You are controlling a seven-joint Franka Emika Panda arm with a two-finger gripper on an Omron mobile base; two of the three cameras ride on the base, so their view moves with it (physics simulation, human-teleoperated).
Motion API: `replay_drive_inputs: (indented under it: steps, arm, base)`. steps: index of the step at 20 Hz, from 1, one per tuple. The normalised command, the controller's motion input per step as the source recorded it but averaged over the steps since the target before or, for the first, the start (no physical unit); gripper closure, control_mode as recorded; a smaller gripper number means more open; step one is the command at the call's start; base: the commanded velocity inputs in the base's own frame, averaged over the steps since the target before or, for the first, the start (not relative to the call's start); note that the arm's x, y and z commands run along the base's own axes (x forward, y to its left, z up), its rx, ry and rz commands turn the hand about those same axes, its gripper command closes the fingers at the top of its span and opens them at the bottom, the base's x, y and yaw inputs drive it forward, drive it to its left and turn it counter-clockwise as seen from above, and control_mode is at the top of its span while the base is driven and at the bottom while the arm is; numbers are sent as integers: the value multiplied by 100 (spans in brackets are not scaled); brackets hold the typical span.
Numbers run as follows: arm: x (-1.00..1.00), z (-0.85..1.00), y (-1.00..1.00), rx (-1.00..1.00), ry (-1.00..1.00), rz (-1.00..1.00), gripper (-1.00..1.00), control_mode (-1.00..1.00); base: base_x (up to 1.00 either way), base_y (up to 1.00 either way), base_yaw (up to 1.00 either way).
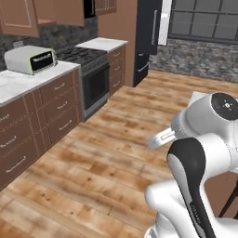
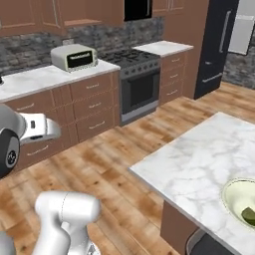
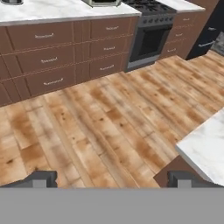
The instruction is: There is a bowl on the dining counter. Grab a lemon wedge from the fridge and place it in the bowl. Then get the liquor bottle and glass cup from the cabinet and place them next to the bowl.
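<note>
— Bowl (image 2: 240, 195): where is it found?
— It is seen in the right base view on the dining counter (image 2: 199, 159), near the counter's right end, partly cut off by the picture's edge. A small yellow-green piece, taken to be the lemon wedge (image 2: 248, 215), lies inside the bowl against its near wall.

— How is the gripper (image 3: 111, 178) held?
— Its two fingertips (image 3: 41, 178) are seen in the hand view spread wide apart, as far open as they go. Nothing is held between them and nothing is touched; wooden floor (image 3: 100, 127) is seen through the gap, and a corner of the dining counter is seen just beside the right-hand tip.

— And the fridge (image 2: 216, 47)?
— It stands well beyond the dining counter, against the far wall, black with long grey handles. One door is seen swung open in the left base view, its pale inner side showing.

— What else lies beyond the counter?
— A stove (image 2: 134, 79) with an oven is set across the floor from it, between marble worktops on brown drawers (image 2: 89, 107). A cream toaster oven (image 2: 74, 57) rests on the worktop to the stove's left. Brown wall cabinets (image 1: 28, 16) hang above.
</note>
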Motion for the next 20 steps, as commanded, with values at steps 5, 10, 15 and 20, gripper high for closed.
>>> replay_drive_inputs:
  steps: [5,10,15,20]
  arm:
    - [0,0,0,0,0,0,-100,100]
    - [0,0,0,0,0,0,-100,100]
    - [0,0,0,0,0,0,-100,100]
    - [0,0,0,0,0,0,-100,100]
  base:
    - [49,59,-44]
    - [47,79,-53]
    - [56,87,-51]
    - [70,94,-42]
